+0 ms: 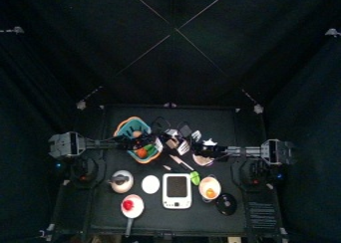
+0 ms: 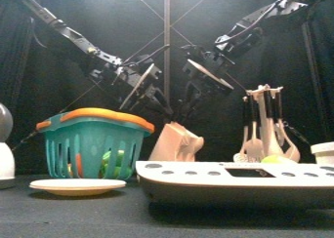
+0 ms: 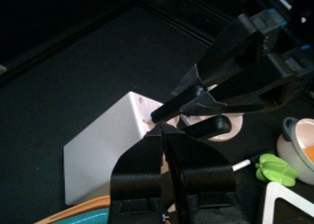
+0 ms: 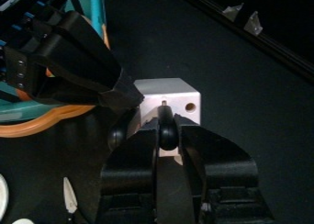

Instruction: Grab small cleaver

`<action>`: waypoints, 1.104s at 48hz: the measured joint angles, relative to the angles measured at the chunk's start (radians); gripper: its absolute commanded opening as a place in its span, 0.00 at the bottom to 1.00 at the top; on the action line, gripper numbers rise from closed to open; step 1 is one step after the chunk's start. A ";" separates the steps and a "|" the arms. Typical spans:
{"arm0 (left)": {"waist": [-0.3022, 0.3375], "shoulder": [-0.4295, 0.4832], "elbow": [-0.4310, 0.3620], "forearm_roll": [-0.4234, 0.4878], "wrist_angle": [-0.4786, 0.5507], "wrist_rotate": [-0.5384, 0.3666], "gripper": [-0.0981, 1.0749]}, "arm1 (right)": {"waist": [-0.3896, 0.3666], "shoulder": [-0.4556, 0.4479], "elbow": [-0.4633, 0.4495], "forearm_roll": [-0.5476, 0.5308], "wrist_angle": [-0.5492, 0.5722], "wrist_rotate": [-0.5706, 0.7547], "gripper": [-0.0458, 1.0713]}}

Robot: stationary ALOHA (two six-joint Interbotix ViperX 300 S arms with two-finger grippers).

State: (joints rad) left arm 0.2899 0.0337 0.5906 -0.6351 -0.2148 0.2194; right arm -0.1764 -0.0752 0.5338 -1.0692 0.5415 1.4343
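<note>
Mid-frame in the front view, the knife block [image 2: 175,142] stands on the tabletop [image 2: 78,215]; the right fingers [image 4: 163,127] pinch a black cleaver handle [image 4: 163,117] there; the left fingers [image 3: 166,136] hover narrowly parted beside them

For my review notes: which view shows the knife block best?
The right wrist view: the knife block sits close and centred, pale top and slot holes clear. The left wrist view shows its side, the front view a part behind the cooktop, the top view only a tiny shape.

Black curtains [image 1: 54,48] on all sides, small black table [image 1: 144,116] at centre, dim light
</note>
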 measured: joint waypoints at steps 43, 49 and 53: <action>0.035 0.037 -0.043 -0.034 0.118 -0.003 0.39 | -0.002 0.000 -0.002 -0.003 0.003 0.000 0.39; 0.035 0.037 -0.043 -0.034 0.123 -0.003 0.39 | -0.002 -0.002 -0.005 -0.003 0.003 0.000 0.38; 0.035 0.038 -0.043 -0.034 0.124 -0.003 0.39 | -0.003 -0.009 -0.005 -0.003 0.003 0.000 0.38</action>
State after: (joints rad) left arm 0.3252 0.0721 0.5476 -0.6688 -0.0905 0.2163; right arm -0.1795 -0.0844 0.5292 -1.0723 0.5446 1.4343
